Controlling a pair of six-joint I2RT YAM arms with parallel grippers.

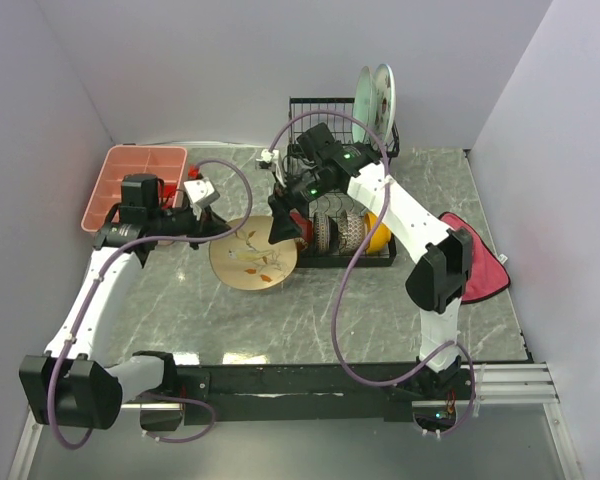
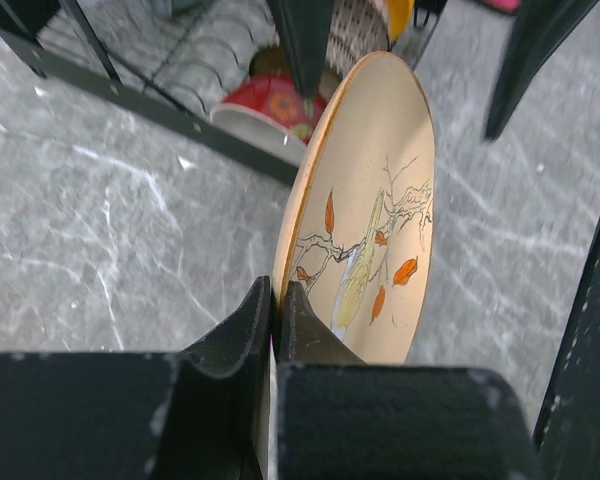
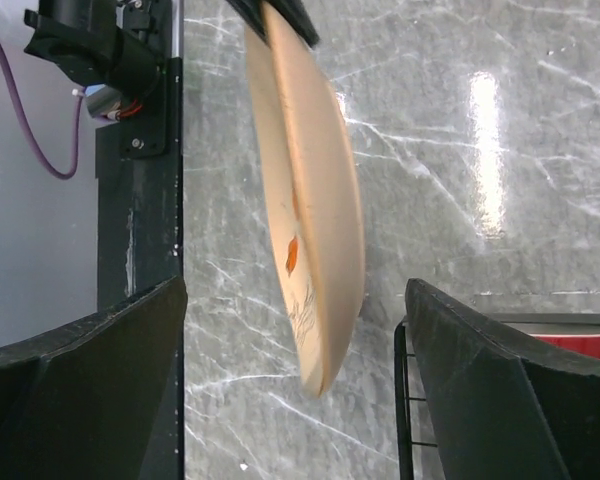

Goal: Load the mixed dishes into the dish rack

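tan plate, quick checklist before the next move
1. Left fingers shut on the tan plate rim: ok.
2. Right fingers open, one on each side of the plate's far edge: ok.
3. Plate clear of the table: cannot tell.
4. Empty slots in the dish rack lower tray: ok, bare wires beside the red bowl.
5. Straight path from plate to rack: not ok, the right gripper's body sits in between.

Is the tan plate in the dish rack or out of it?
Out: the left gripper pinches the tan plate by its rim, over the table beside the dish rack.
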